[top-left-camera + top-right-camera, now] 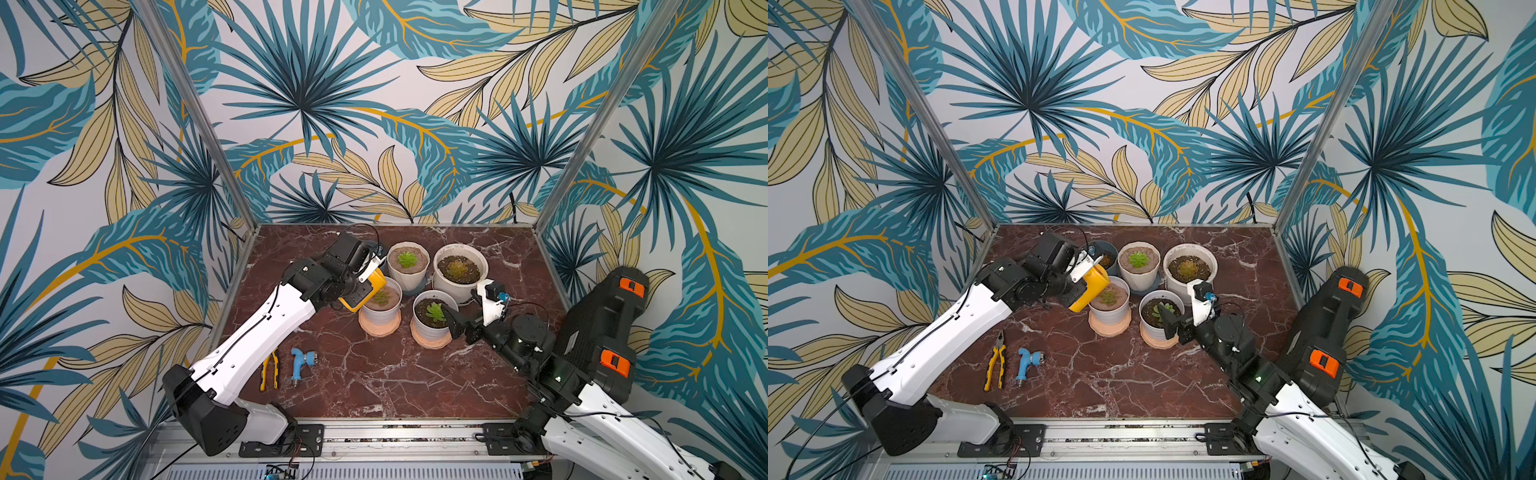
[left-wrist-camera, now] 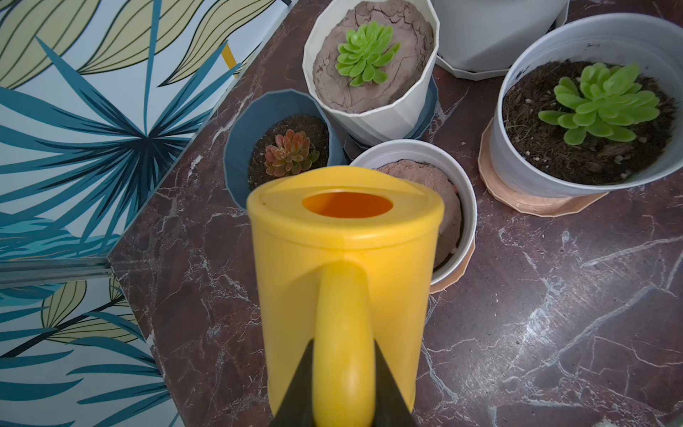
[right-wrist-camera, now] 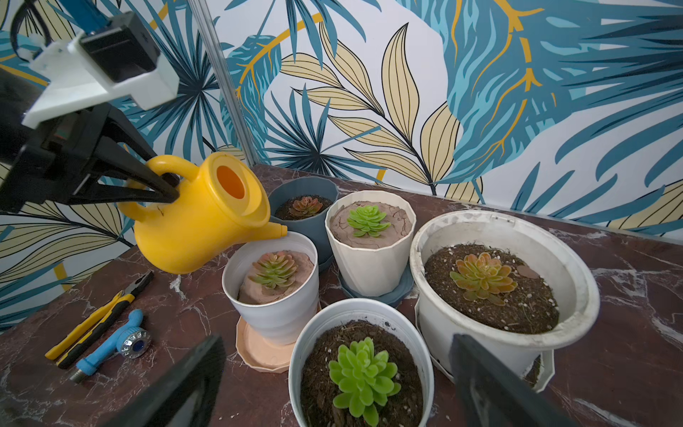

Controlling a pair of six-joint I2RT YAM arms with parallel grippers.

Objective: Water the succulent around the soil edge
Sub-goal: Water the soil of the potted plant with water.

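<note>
A yellow watering can [image 1: 362,294] [image 3: 196,225] hangs tilted, and my left gripper [image 2: 343,384] is shut on its handle. Its spout [image 3: 277,231] reaches over the back rim of a small white pot [image 3: 273,318] on a peach saucer. That pot holds a pink-green succulent [image 3: 273,269] [image 1: 1108,296] in pale clay-like soil. In the left wrist view the can hides this plant. No stream of water shows. My right gripper [image 3: 338,382] [image 1: 448,319] is open, with its fingers wide on either side of the front pot [image 3: 299,355] with a green succulent [image 3: 360,377].
A faceted white pot [image 1: 407,266], a large white pot [image 1: 460,270] and a blue pot [image 2: 236,155] crowd behind. Yellow-handled pliers [image 1: 269,370] and a blue hose nozzle [image 1: 301,365] lie on the marble table [image 1: 374,386] at front left. A black case [image 1: 598,328] stands right.
</note>
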